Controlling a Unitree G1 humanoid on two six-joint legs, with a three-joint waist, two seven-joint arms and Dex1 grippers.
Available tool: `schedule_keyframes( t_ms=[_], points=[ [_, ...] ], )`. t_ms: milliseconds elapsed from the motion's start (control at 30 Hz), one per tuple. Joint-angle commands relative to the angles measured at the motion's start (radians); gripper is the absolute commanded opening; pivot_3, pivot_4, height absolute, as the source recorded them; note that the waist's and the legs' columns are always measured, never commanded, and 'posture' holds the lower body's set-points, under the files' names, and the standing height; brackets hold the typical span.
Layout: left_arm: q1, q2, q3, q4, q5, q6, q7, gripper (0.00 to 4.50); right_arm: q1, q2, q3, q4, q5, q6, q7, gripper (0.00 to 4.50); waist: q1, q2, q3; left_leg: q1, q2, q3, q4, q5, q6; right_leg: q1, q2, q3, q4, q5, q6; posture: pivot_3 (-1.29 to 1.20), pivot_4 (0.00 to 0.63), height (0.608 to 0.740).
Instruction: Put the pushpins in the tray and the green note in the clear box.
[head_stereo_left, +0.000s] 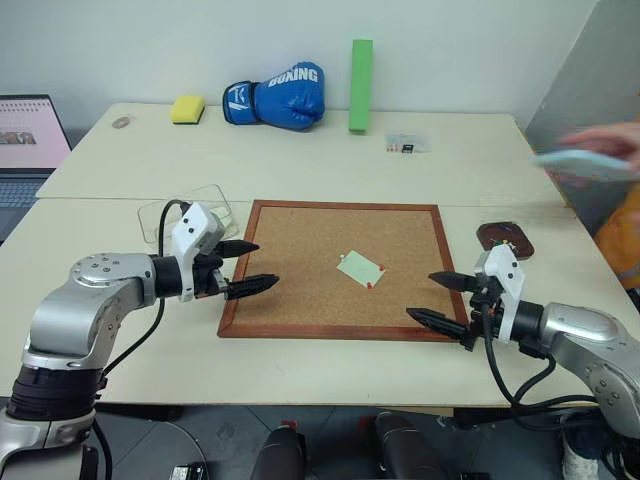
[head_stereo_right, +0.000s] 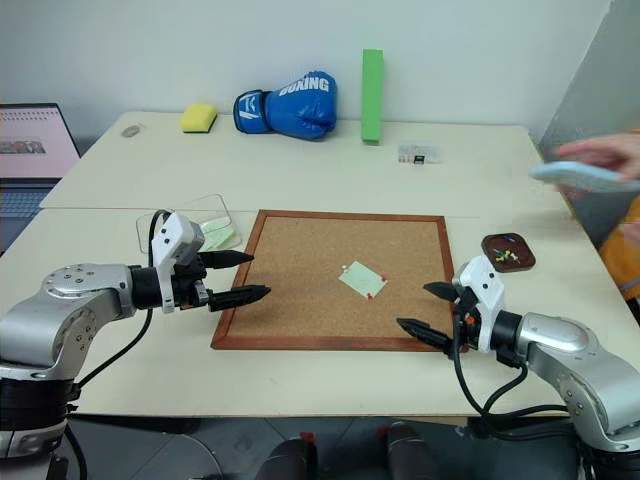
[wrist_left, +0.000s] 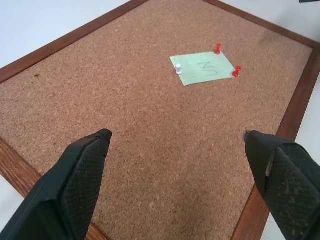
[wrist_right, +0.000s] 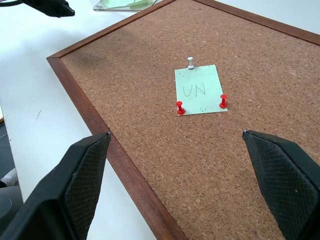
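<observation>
**Both grippers wide open over the corkboard, note pinned**

My left gripper (head_stereo_left: 246, 268) hangs over the left edge of the corkboard (head_stereo_left: 300, 260), its two black fingers spread wide and holding nothing. My right gripper (head_stereo_left: 440, 300) sits at the board's near right corner, fingers just as wide apart and empty.

The green note (wrist_right: 198, 90) lies flat on the cork, a little right of the board's middle, with "UN" handwritten on it. Two red pushpins (wrist_right: 180, 107) stand in two neighbouring corners of the sheet, and a white pin (wrist_right: 190, 62) stands at the opposite edge. Neither gripper touches the note or the pins.

The clear box (head_stereo_right: 170, 222) sits on the table (head_stereo_left: 120, 330) just beside the board's far left corner, behind my left gripper; something pale green lies inside it (head_stereo_right: 220, 233). The tray (head_stereo_right: 507, 252) rests on the table just off the board's right side, beyond my right gripper, and small coloured bits show in it.

Along the far edge of the table stand a yellow sponge (head_stereo_left: 187, 109), a blue boxing glove (head_stereo_left: 277, 96), a tall green block (head_stereo_left: 360, 86) and a small clear packet (head_stereo_left: 406, 143). A laptop (head_stereo_left: 30, 140) is at far left. A person's hand (head_stereo_right: 600, 155) holding a pale blue object reaches in at right
</observation>
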Motion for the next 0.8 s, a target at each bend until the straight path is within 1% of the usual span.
schedule_keyframes(
  t_ms=[33, 300, 800],
  points=[
    [-0.007, 0.023, 0.010, -0.026, -0.002, -0.019, -0.013, 4.50, -0.020, 0.004, -0.007, -0.008, 0.015, -0.015, 0.000, 4.48, 0.000, 0.000, 0.000, 0.000, 0.000, 0.000, 0.000, 0.000, 0.000, 0.000, 0.000, 0.000, 0.000, 0.000, 0.000, 0.00, 0.150, 0.740],
    [-0.016, 0.021, 0.009, -0.021, -0.013, -0.012, -0.011, 4.50, -0.048, 0.010, -0.006, 0.009, 0.012, -0.016, -0.009, 4.48, 0.000, 0.000, 0.000, 0.000, 0.000, 0.000, 0.001, 0.000, 0.000, 0.000, 0.000, 0.000, 0.000, 0.000, 0.000, 0.00, 0.150, 0.740],
    [-0.010, 0.013, 0.029, -0.036, -0.046, -0.010, -0.001, 4.50, -0.067, 0.017, 0.031, 0.045, -0.022, -0.076, 0.004, 4.48, 0.000, 0.000, 0.000, 0.000, 0.000, 0.000, 0.001, 0.000, 0.000, 0.000, 0.000, 0.000, 0.001, 0.000, 0.000, 0.00, 0.150, 0.740]
  ],
)
